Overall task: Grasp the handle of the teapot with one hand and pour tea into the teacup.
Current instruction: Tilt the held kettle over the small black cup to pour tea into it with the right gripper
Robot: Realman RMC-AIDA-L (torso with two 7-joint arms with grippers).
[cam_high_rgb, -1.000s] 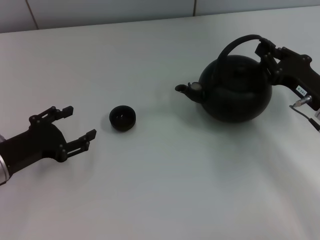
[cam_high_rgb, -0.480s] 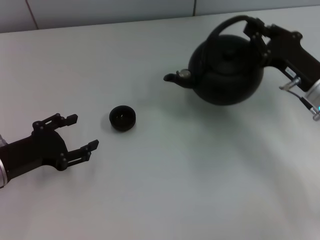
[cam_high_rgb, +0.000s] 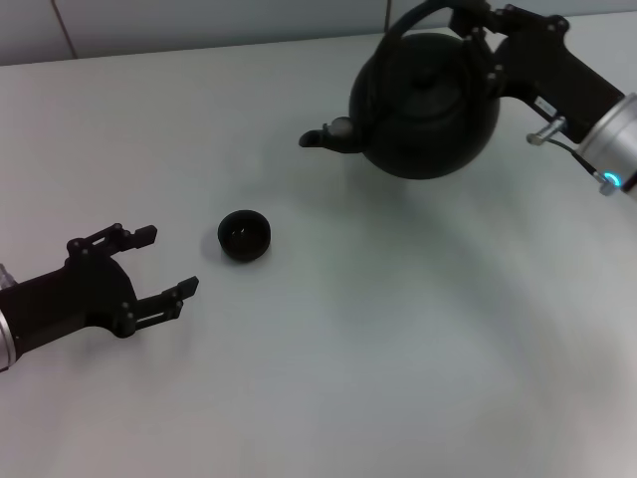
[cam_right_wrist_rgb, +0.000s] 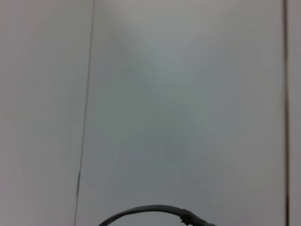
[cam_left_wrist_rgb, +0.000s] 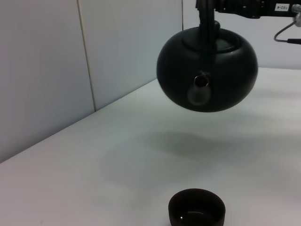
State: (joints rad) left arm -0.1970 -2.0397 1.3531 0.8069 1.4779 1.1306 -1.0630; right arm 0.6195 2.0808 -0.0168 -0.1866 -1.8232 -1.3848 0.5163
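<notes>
The right gripper [cam_high_rgb: 476,25], black on a silver-grey arm with a small blue-green light, is at the far right of the scene with its fingers clamped on the handle [cam_high_rgb: 418,15], the black arched hoop over the teapot [cam_high_rgb: 423,105]. The teapot hangs clear of the white table [cam_high_rgb: 348,349]: the left wrist view shows its round black body [cam_left_wrist_rgb: 207,70] in the air with a soft shadow on the surface beneath it and open space between the two. It hangs roughly level, its knobbed lid on top and its short spout [cam_high_rgb: 323,136] pointing left, toward the side where the cup is. The teacup [cam_high_rgb: 244,236], a small squat black cup without a handle, stands upright on the table, nearer and to the left of the teapot and well apart from it; the spout is not over it. In the left wrist view the teacup [cam_left_wrist_rgb: 197,214] sits low in the foreground with the spout [cam_left_wrist_rgb: 201,84] facing the camera from above and beyond it. The left gripper [cam_high_rgb: 154,264] rests low at the near left, just left of the teacup without touching it, its fingers spread apart and holding nothing. The right wrist view shows only a pale wall and the curved top of the teapot's handle.
</notes>
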